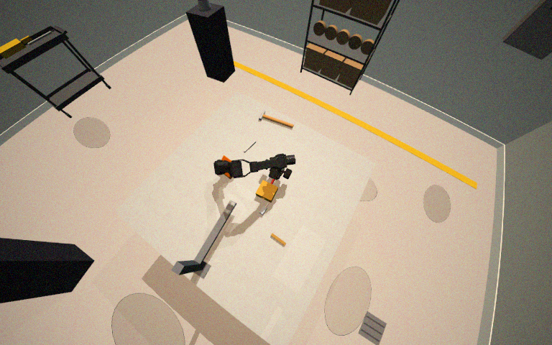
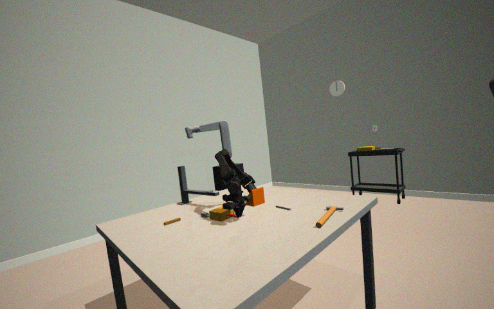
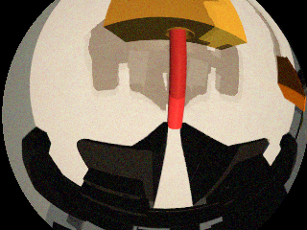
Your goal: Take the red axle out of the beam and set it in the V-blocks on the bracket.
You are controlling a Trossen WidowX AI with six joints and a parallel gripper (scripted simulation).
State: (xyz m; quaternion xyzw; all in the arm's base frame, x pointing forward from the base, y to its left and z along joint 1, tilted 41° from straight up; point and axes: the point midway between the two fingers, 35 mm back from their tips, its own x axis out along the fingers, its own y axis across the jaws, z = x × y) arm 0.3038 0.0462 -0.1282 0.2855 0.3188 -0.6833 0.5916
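Observation:
The beam, a yellow-orange block (image 1: 266, 190) (image 2: 219, 214) (image 3: 163, 10), rests on the table. The red axle (image 1: 273, 181) (image 2: 232, 215) (image 3: 177, 72) sticks far out of the round hole in its side face; its far end is at or inside the hole. My gripper (image 2: 239, 215) (image 3: 173, 126) is shut on the axle's outer end, low over the table and apart from the beam. The bracket (image 1: 215, 231) (image 2: 200, 192) is a dark post with a long grey horizontal arm; pale parts at its free end are too small to make out as V-blocks.
A small grey piece (image 1: 264, 211) (image 2: 204, 214) is beyond the beam. A small orange bar (image 1: 278, 239) (image 2: 172, 221), a hammer (image 1: 278, 121) (image 2: 325, 217) and a thin dark rod (image 1: 249, 146) (image 2: 283, 208) lie on the table. An orange panel (image 2: 257, 196) (image 3: 291, 86) stands by the arm's base.

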